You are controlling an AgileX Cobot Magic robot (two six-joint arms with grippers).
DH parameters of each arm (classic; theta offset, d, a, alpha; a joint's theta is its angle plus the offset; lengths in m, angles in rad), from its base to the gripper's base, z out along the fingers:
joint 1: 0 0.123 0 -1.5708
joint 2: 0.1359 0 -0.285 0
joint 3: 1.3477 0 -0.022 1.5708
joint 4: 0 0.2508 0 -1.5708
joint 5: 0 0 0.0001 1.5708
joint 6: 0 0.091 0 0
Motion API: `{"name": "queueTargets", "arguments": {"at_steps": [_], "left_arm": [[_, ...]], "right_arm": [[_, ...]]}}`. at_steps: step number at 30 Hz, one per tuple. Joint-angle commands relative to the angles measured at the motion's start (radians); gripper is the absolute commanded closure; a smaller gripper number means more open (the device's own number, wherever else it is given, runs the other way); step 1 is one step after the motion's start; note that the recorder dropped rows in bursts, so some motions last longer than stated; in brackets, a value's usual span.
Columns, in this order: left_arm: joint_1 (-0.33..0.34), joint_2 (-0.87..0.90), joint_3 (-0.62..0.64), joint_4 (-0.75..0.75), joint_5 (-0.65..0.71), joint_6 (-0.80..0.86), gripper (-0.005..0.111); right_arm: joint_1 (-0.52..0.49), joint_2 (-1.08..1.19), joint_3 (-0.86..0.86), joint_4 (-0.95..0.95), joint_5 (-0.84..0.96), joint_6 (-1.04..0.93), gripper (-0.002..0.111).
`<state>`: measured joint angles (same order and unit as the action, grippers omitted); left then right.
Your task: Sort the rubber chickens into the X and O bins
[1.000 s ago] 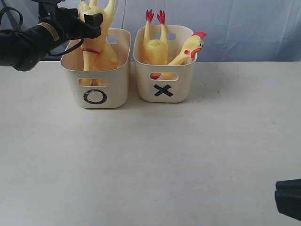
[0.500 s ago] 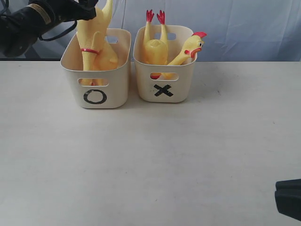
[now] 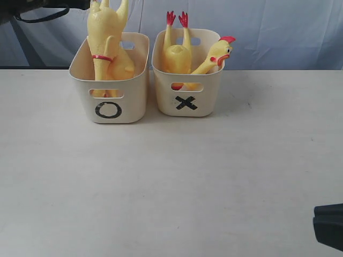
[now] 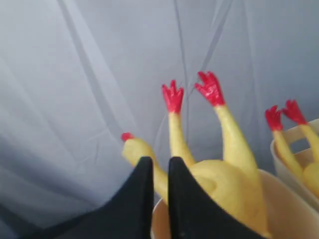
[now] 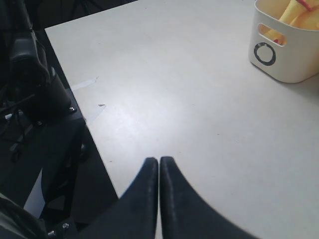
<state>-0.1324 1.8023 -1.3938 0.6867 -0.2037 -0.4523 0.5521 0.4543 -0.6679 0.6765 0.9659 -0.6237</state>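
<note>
**Rubber chickens stand sorted in two cream tubs at the far edge of a pale worktop [image 3: 171,176], against a blue cloth backdrop [image 3: 278,32].** The toys are long and yellow with bumpy plucked skin and red feet.

The O bin [image 3: 86,101] sits at 11 o'clock on the worktop. It holds a head-down chicken [image 3: 104,32] whose red neck ring [image 3: 102,57] shows above the rim, with its legs rising past the top of the exterior view.

The X bin [image 3: 206,101], just beside it at 12 o'clock, holds a feet-up chicken [image 3: 177,56] with its red toes in the air. A second chicken [image 3: 220,52] leans its red-combed head over that bin's rim at 2 o'clock.

The left end effector [image 4: 160,160] hangs by the O bin. Its black fingers are drawn almost together with a slim slit between them, and they pinch nothing. The head-down chicken's legs rise close beyond its tips.

The right end effector [image 5: 159,160] has its fingers pressed together and holds nothing. It sits high over bare worktop near the 4 o'clock corner, well apart from both bins and every chicken.
</note>
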Motion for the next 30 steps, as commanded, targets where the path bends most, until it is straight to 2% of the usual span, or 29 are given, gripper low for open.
{"name": "queueTargets", "arguments": {"at_steps": [1, 3, 4, 9, 17, 26, 30], "left_arm": [[0.000, -0.085, -0.004, -0.001, 0.275, 0.000, 0.106], [0.000, -0.130, 0.010, -0.001, 0.381, 0.000, 0.106], [0.000, -0.147, 0.023, -0.001, 0.391, 0.000, 0.106], [0.000, -0.348, 0.260, -0.058, 0.395, -0.022, 0.106], [0.000, -0.794, 0.606, -0.155, 0.315, -0.072, 0.106], [0.000, -1.339, 0.881, -0.181, 0.315, -0.060, 0.106], [0.000, -1.513, 0.972, -0.177, 0.251, -0.060, 0.106]], "right_arm": [[-0.005, -0.007, 0.004, 0.007, -0.003, 0.000, 0.107], [-0.005, -0.007, 0.004, 0.007, -0.003, 0.000, 0.107], [-0.005, -0.007, 0.004, 0.007, -0.003, 0.000, 0.107], [-0.005, -0.007, 0.004, 0.007, -0.003, 0.000, 0.107], [-0.005, -0.007, 0.004, 0.008, -0.003, 0.000, 0.107], [-0.005, -0.007, 0.004, 0.008, -0.003, 0.000, 0.107], [-0.005, -0.007, 0.004, 0.008, -0.003, 0.000, 0.107]]}}
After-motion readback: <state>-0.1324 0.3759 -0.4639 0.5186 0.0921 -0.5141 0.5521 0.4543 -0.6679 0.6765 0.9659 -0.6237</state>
